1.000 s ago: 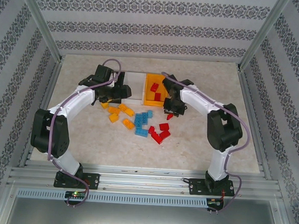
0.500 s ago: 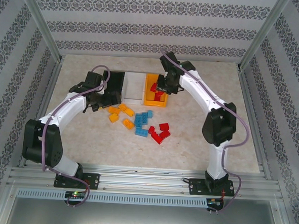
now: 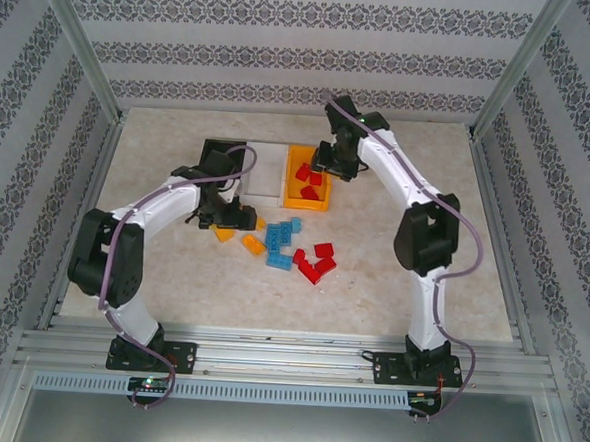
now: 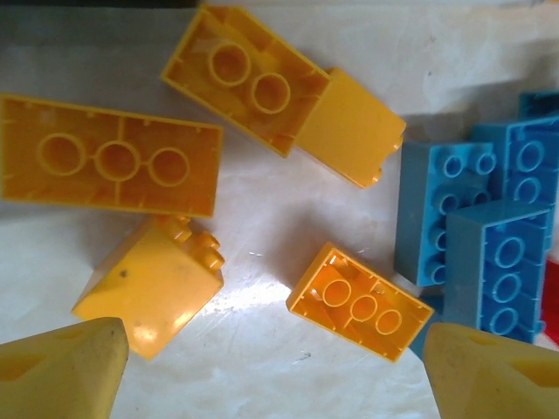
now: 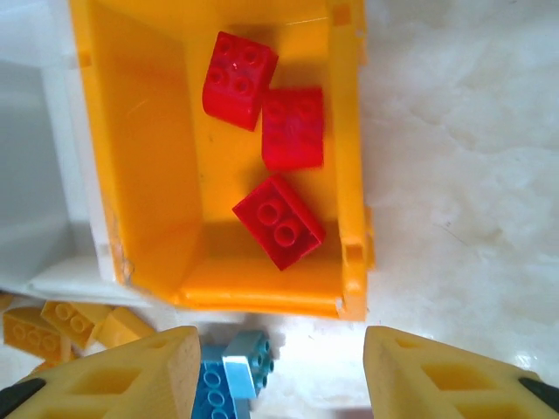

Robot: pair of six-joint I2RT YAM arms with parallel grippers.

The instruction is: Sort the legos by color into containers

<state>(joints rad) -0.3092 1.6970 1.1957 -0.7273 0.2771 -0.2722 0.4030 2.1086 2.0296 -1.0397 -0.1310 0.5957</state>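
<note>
Three red legos (image 5: 278, 220) lie inside the orange container (image 5: 131, 157), which stands beside the white container (image 3: 266, 171). My left wrist hides most of the black container. Above the orange container's right side hangs my right gripper (image 5: 279, 375), open and empty. My left gripper (image 4: 275, 384) is open low over several yellow-orange legos, and a small upturned one (image 4: 358, 301) lies just ahead of its fingertips (image 4: 61, 371). Blue legos (image 3: 284, 242) and more red legos (image 3: 314, 262) lie loose on the table in front of the containers.
The table is pale marbled stone (image 3: 392, 277) inside a metal frame with patterned walls. Blue legos (image 4: 476, 236) lie close to my left gripper's right finger. One blue lego (image 5: 240, 371) sits just outside the orange container.
My right gripper carried a red lego from the table to over the orange container and opened; the lego now lies inside. My left gripper swung from the black container down to the yellow-orange legos.
</note>
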